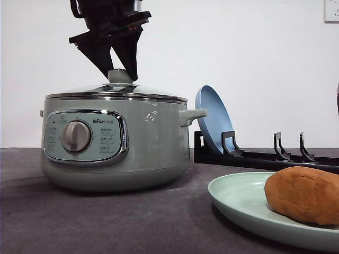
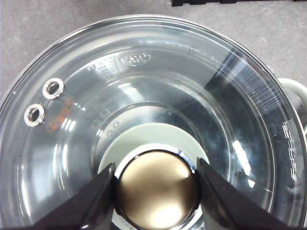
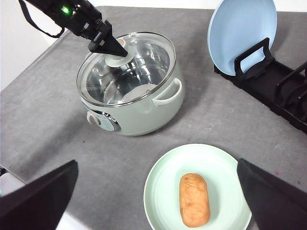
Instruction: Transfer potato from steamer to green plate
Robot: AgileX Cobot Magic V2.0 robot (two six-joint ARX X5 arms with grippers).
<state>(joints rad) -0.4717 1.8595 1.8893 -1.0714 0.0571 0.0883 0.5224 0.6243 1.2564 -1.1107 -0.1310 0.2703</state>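
The orange-brown potato lies on the pale green plate at the front right. The sage-green steamer stands left of it with its glass lid seated on the rim. My left gripper reaches down from above, its fingers pressed against both sides of the lid knob. Through the glass the pot looks bare inside. My right gripper hangs open high above the plate, holding nothing.
A blue plate stands upright in a black dish rack behind and right of the steamer. The grey table's left edge lies well away from the steamer's side.
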